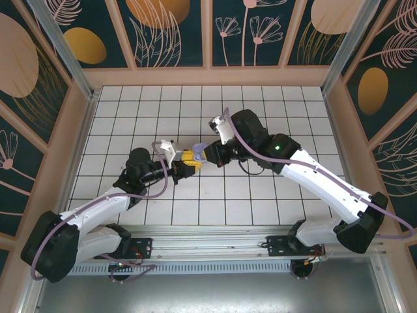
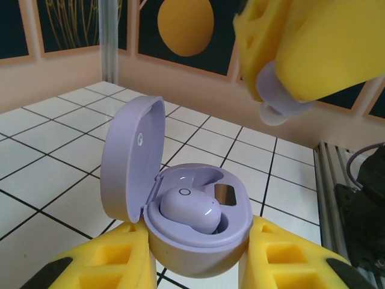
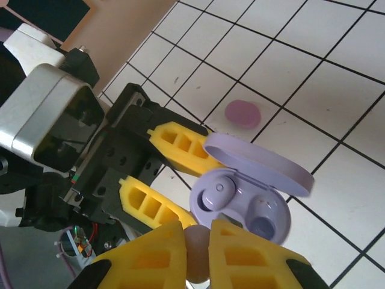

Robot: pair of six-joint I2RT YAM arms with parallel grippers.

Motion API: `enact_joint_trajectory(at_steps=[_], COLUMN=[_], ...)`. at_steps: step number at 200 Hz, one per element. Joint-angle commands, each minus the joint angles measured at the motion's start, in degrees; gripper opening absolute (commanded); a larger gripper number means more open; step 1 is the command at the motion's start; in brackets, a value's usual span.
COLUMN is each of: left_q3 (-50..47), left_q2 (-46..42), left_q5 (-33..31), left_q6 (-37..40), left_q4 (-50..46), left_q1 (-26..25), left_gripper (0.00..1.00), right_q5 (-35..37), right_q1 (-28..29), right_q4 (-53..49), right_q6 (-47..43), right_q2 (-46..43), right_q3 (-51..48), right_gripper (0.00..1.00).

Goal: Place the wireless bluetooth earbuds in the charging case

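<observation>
**A:** Where is the charging case [image 2: 198, 250]?

**B:** It is between the left fingers [image 1: 189, 162]. They pinch its rounded body from both sides and hold it above the tiled tabletop [image 3: 313, 54]. The lid is swung open and stands up on one side.

**A:** Is anything in it?

**B:** Yes, the seated earbud [image 2: 189, 208] lies in one socket, between the left fingertips. The other socket [image 3: 263, 226] faces up, just in front of the right fingers [image 3: 180, 244].

**A:** What are the right fingers doing?

**B:** They are pressed on the held earbud [image 2: 280, 99], a pale nub poking out between their tips. It hangs just above the open case without touching it.

**A:** Is there anything else nearby?

**B:** A small pinkish-purple disc [image 3: 242, 113] lies on the tabletop beyond the lid, well apart from both sets of fingers. I cannot tell what it is.
</observation>
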Motion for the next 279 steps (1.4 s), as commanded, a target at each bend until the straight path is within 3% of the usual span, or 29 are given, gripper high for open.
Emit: enact_joint_trajectory(at_steps=[1,86,208,279], left_q3=[1.48,1.23,1.23,1.76], left_q2=[-0.8,-1.25,-0.81,-0.1], left_q5=[2.87,3.29,4.46,4.58], left_q6=[3.08,4.81,2.03,-1.85], left_q4=[-1.0,-1.19,2.42,6.25], left_q1=[-0.36,-0.41,-0.42,-0.45], left_gripper=[0.11,0.11,0.11,0.11], right_q5=[-1.97,-1.27,1.5,-0.56], right_q1=[0.41,0.45,0.01,-0.21], right_q4=[0.52,-1.99,-0.22,1.71], right_q6=[-2.62,-4.45,-5.33,-7.56], right_q2=[1.75,3.22,0.48,-1.09], right_q3=[1.56,1.6,-0.15,-3.61], right_gripper=[0.11,0.11,0.11,0.11])
